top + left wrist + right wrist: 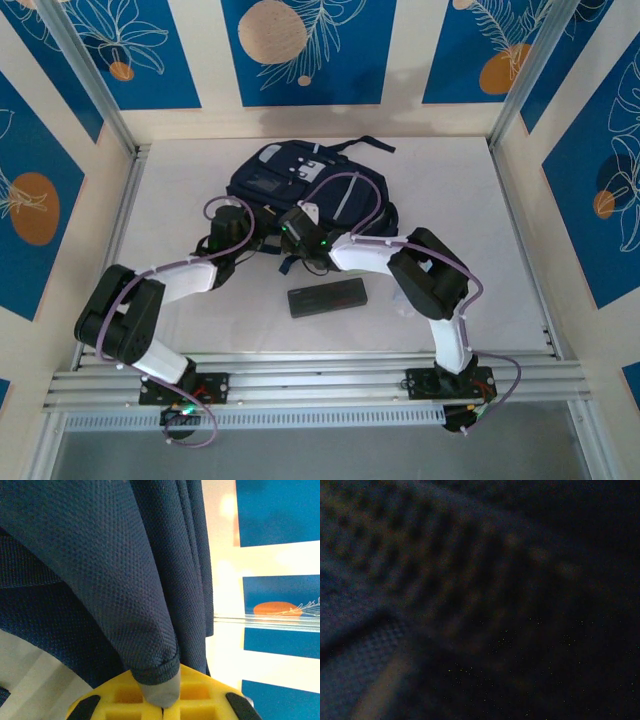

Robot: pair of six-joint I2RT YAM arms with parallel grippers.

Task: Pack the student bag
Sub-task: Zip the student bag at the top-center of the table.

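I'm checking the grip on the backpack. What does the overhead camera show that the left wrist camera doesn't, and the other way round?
Overhead adds the whole backpack lying on the white table, the left arm and right arm reaching to its near edge, and a dark flat case on the table in front of it. The left wrist adds a close look: the left gripper, yellow fingers closed on a fold of navy fabric with a grey edge. Both share the backpack and the blue-and-cream wall panels.
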